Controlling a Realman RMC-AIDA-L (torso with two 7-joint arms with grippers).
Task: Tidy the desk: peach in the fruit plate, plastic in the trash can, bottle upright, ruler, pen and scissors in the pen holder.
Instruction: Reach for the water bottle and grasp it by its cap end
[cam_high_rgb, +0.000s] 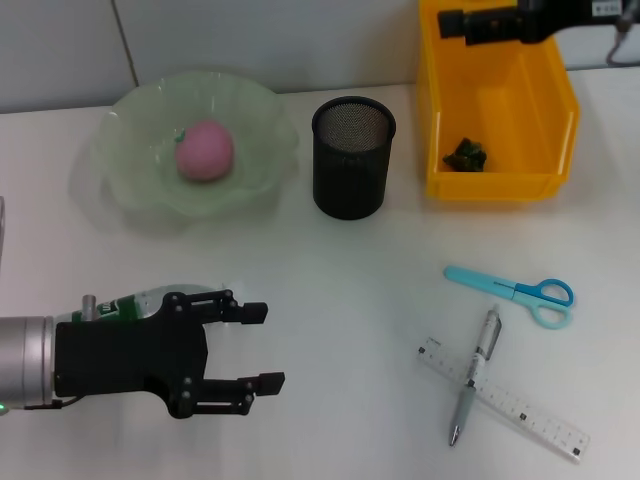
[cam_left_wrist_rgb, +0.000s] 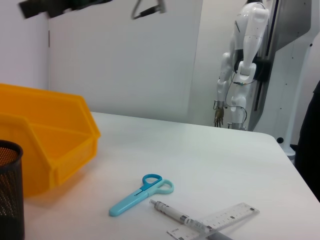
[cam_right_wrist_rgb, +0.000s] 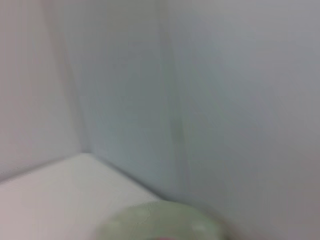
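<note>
The left gripper (cam_high_rgb: 262, 346) — jaws spread — hovers over the lying bottle (cam_high_rgb: 150, 302) for righting; the right gripper's state cannot be told above the trash can (cam_high_rgb: 545, 125).

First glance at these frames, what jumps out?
The left gripper, fingers open, sits low at the table's near left edge over a lying bottle. Behind it, the pink peach rests in the green fruit plate, beside the black mesh pen holder. To the right lie the scissors, with the pen crossing the ruler; the right gripper hangs over the yellow bin.
</note>
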